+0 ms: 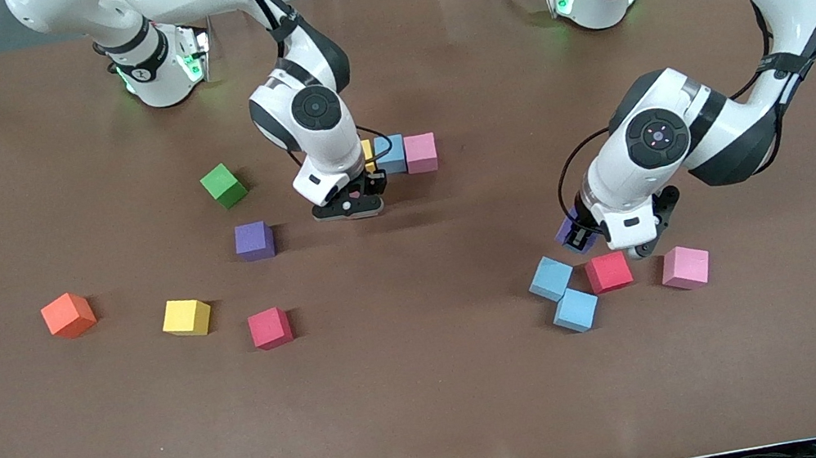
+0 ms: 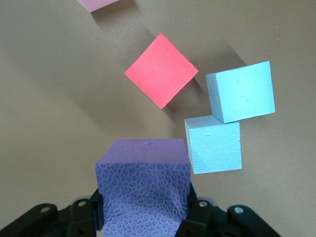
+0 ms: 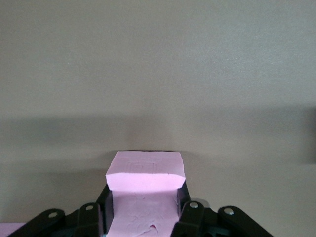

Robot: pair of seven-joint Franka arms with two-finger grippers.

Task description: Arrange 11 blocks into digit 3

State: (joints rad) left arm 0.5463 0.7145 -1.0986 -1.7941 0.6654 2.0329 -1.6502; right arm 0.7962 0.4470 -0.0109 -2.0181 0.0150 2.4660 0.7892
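Early build stage. On the desk you have a short row started near the middle: a yellow cube mostly hidden by the right arm, a light blue cube touching it, and a pink cube touching that. That looks like the first bar of the digit 3; the rest is not yet laid.

Right pincer is low over the desk just beside the yellow end of the row, on the camera side. The right wrist view shows it clamped on a second pink cube, its fingers against the cube's sides. Whether the cube already rests on the desk, you cannot tell.

Left pincer is toward the left arm's end of the desk, clamped on a purple cube, over a loose cluster: two light blue cubes touching corner to corner, a red cube, and a third pink cube a little apart.

Loose stock toward the right arm's end: another purple cube, another yellow cube, another red cube. The green cube and orange cube are not for the figure.

Judgement: you are placing the connector under the first bar. Next, seat the held pink cube flush against the row's end cube, square to it, then release without nudging the row. The purple cube should follow only once the right arm is out of the way.
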